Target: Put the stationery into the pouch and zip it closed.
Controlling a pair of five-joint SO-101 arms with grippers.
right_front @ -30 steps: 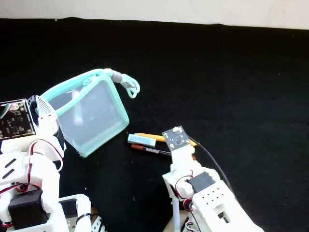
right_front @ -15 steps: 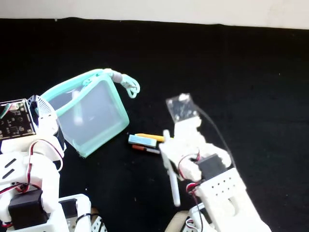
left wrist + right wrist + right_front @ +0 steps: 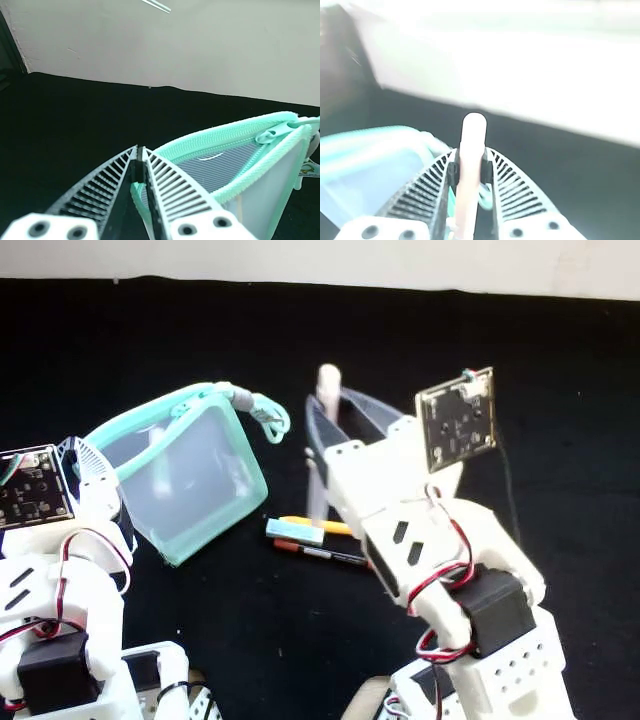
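**Operator:** What's nearest me on the table point(image 3: 585, 455)?

**Spotter:** Just ahead of your arm bases, three loose pieces lie together on the black cloth. There's a dark pen point(image 3: 322, 553) closest to you. Touching it behind is a pale blue eraser point(image 3: 295, 531), and a yellow pen point(image 3: 312, 524) is tucked against the eraser's far side.

**Operator:** And my left side?

**Spotter:** Your left gripper point(image 3: 140, 150) is pinched tight on the pouch point(image 3: 195, 475), its fingers clamped on the mint zip rim at the end nearest that arm. The pouch hangs tilted from that grip, with its lower corner down by the cloth near the loose pieces. Its mouth gapes, the two zip edges standing apart.

**Operator:** Where's the zip pull?

**Spotter:** The zip pull point(image 3: 272, 134) sits at the far end of the mouth from your gripper, and a looped strap point(image 3: 270, 420) trails off beyond it.

**Operator:** My right?

**Spotter:** Your right gripper point(image 3: 470, 160) is raised off the table, beyond the loose pieces. It's squeezed around a white pen point(image 3: 473, 132), which stands nearly upright with its rounded cap poking out past the fingertips. Pen and gripper are beside the strap end of the pouch, to the side of the mouth.

**Operator:** Behind that?

**Spotter:** More black cloth, then a pale wall point(image 3: 400, 260).
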